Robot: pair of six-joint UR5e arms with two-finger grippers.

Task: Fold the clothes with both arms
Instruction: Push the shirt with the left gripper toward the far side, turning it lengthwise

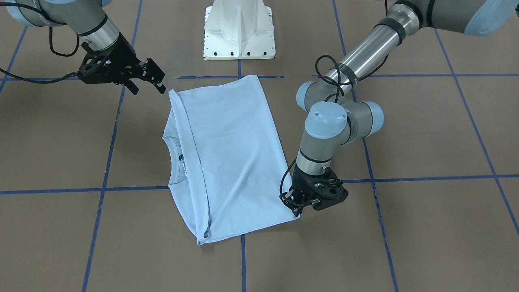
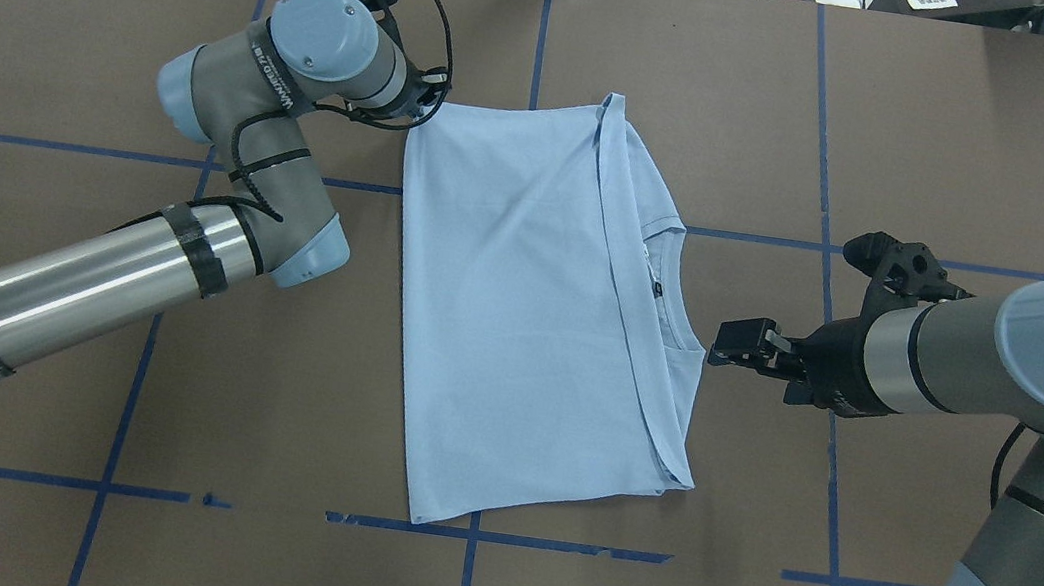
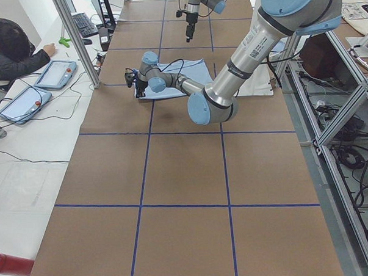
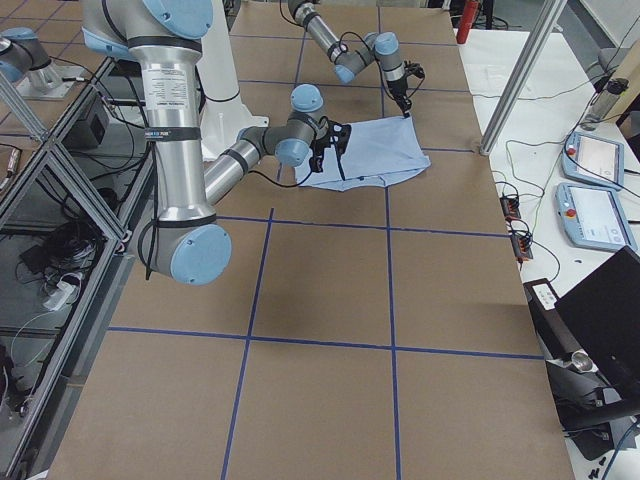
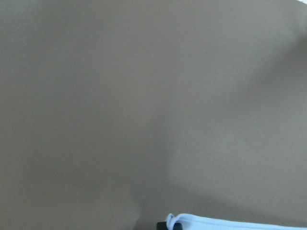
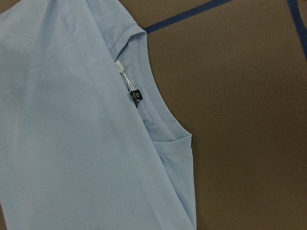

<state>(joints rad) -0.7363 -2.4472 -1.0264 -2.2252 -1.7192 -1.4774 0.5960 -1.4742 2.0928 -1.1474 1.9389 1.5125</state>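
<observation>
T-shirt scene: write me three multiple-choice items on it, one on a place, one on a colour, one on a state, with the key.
1. Where is the left gripper?
A. at the collar
B. at a corner of the T-shirt
C. over bare table, away from the cloth

2. What colour are the tape lines on the table?
A. red
B. blue
C. yellow

3. How is the right gripper?
A. open, clear of the cloth
B. shut on the collar
C. shut on a sleeve

Key: 1 B, the front-facing view shows it down on that corner; 2 B, the grid is blue in every view; 3 A, its jaws stand apart beside the cloth.
</observation>
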